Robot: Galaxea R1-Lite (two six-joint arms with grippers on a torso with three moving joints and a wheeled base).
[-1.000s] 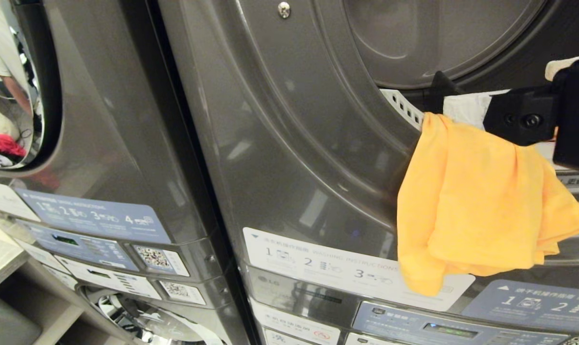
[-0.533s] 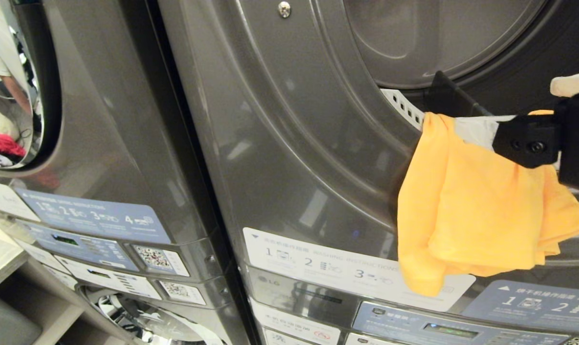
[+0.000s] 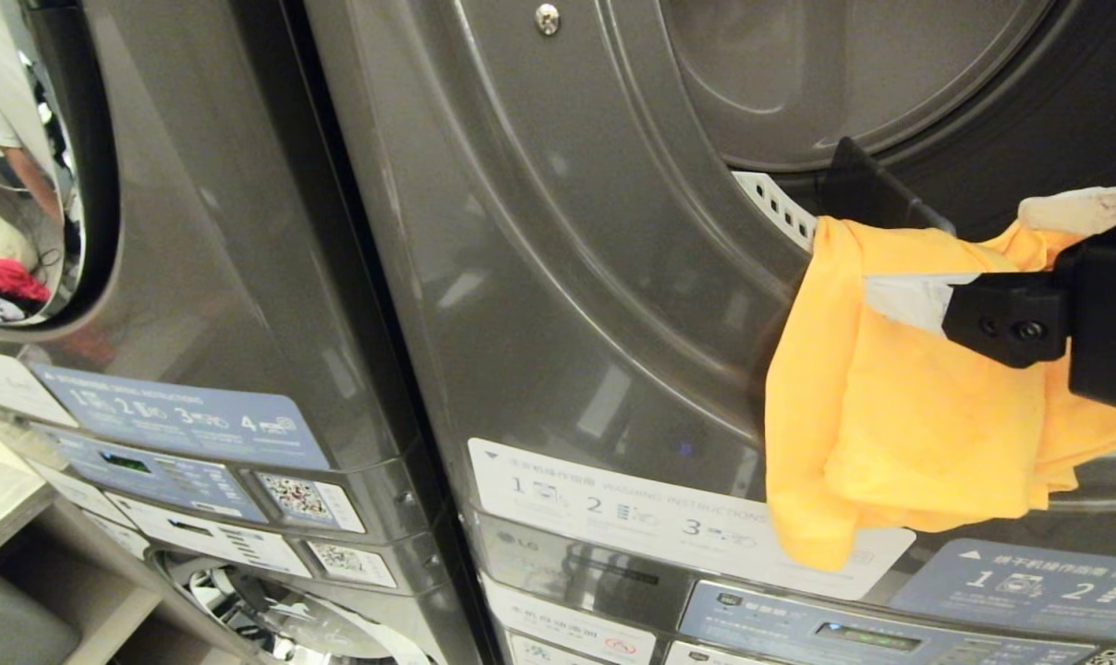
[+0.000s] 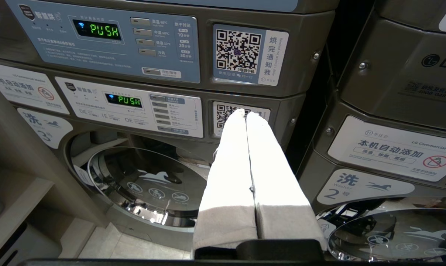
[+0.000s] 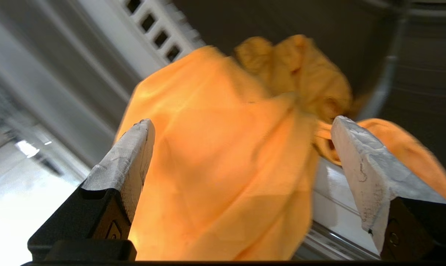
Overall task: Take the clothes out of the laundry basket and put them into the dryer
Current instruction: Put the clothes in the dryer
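An orange cloth (image 3: 900, 406) hangs over the lower rim of the dryer's (image 3: 567, 277) round opening, most of it draped down the grey front and a bunched part lying inside the dark drum (image 3: 1029, 111). My right gripper (image 3: 974, 254) comes in from the right edge, open, its white-padded fingers straddling the upper part of the cloth without clamping it. In the right wrist view the cloth (image 5: 223, 166) fills the gap of the right gripper (image 5: 241, 125). My left gripper (image 4: 245, 112) is parked low, shut and empty, facing the washers. The laundry basket is out of view.
A white lint grille (image 3: 780, 208) sits at the drum's rim. To the left stands a second machine whose door glass (image 3: 22, 185) reflects a person. Control panels (image 4: 108, 40) and washer doors (image 4: 145, 184) lie below. A wooden shelf (image 3: 4, 499) is at far left.
My right gripper has dropped lower in front of the dryer's opening, still open. More of the orange cloth's bunched top shows at the rim; the hanging part has not moved.
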